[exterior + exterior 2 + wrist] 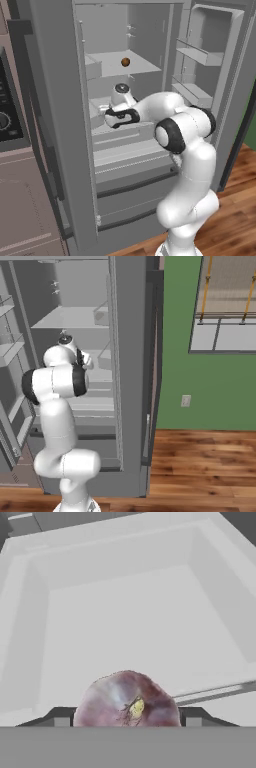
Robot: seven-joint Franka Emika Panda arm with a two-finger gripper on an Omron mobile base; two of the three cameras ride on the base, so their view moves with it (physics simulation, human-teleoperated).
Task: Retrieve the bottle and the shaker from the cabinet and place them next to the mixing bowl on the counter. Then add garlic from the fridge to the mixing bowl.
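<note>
Claw [128, 724] clamped on garlic [127, 699]: one dark finger [57, 717] at the bulb's 9 o'clock, the other at its 3, both tight against it. In the hand view the bulb sits at 6 o'clock above a pale bin [30, 627] in the fridge [60, 125]; walls at 9, 12 and 3, floor open. Left base view: arm reaches inside the fridge at mid height, both doors wide open, small brown ball [125, 62] on the shelf [145, 62] at 12 o'clock of the wrist, well apart.
</note>
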